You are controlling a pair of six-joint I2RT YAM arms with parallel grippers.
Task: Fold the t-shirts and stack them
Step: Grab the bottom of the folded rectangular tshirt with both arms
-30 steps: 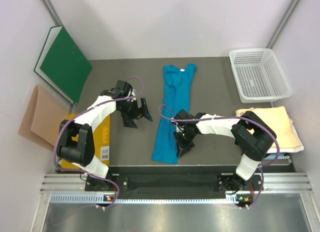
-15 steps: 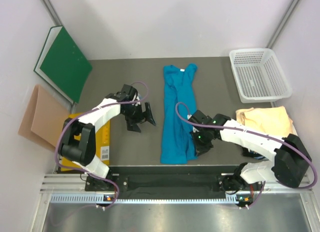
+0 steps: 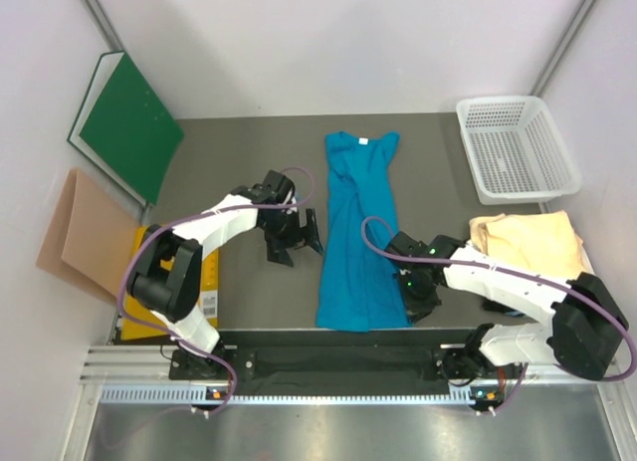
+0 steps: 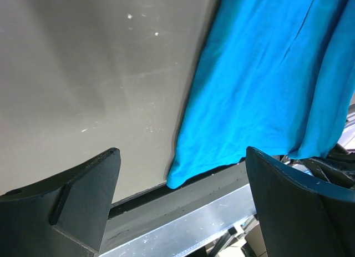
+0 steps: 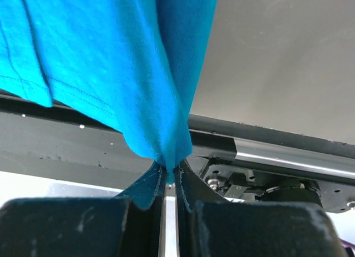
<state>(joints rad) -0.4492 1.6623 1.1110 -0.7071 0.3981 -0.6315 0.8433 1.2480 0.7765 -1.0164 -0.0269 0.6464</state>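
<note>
- The teal-blue t-shirt [image 3: 360, 232] lies mid-table [image 3: 229, 172]. Its long axis runs far to near, with the collar far and the hem at the near edge.
- My right pincer [image 3: 418, 304] is clamped on the hem's right corner.
- My left pincer [image 3: 297, 242] is spread wide and empty, just left of the shirt.
- Since a second ago, the hem has swung rightward, straightening the shirt, and the left pincer has moved closer.

Centre t-shirt [image 3: 360, 232] between left hand [image 3: 296, 240] and right hand [image 3: 418, 302], other t-shirt [image 3: 528, 244] farther right, basket [image 3: 526, 191] behind it.
</note>
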